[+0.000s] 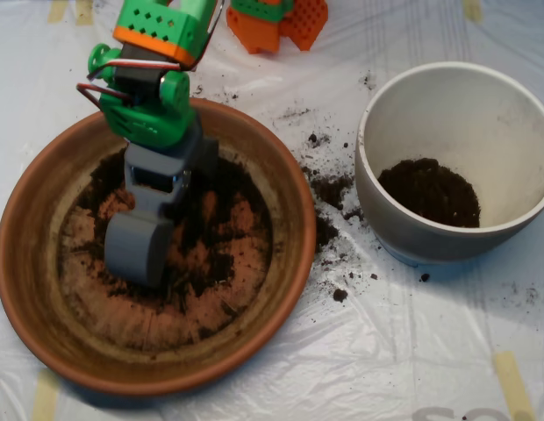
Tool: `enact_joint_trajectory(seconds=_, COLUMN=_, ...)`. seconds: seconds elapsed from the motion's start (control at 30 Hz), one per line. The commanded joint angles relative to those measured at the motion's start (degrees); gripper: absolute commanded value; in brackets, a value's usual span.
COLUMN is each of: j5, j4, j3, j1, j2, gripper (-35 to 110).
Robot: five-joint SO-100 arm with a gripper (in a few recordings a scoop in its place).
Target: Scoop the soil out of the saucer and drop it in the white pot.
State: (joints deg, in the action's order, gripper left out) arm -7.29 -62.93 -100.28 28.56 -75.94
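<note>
The terracotta saucer [254,342] fills the left half of the overhead view. Thin patches and crumbs of dark soil [215,237] are spread over its floor, with bare orange-brown showing between them. The grey scoop [136,250] hangs from the green and orange arm and sits low inside the saucer, left of its middle, down among the soil. Its two shells are open; what is inside them is hidden. The white pot [377,189] stands at the right, with a mound of soil [430,191] on its floor.
Spilled soil crumbs [329,189] lie on the white plastic sheet between saucer and pot. An orange printed part [281,24] sits at the top edge. Yellow tape strips [513,386] hold the sheet down.
</note>
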Motion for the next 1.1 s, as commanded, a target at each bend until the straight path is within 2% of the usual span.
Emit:
enact_joint_trajectory(seconds=0.0, j5=-2.20, j4=-0.88, j3=4.57, j1=0.70, j2=0.44, gripper=56)
enact_joint_trajectory(seconds=0.77, j5=-9.93, j4=-13.97, j3=18.81, j1=6.15, j2=13.89, gripper=52)
enact_joint_trajectory(seconds=0.93, j5=-11.34, j4=-12.66, j3=15.29, j1=6.15, j2=11.95, gripper=49)
enact_joint_trajectory(seconds=1.07, j5=-11.78, j4=-8.70, j3=9.05, j1=5.71, j2=7.12, gripper=40)
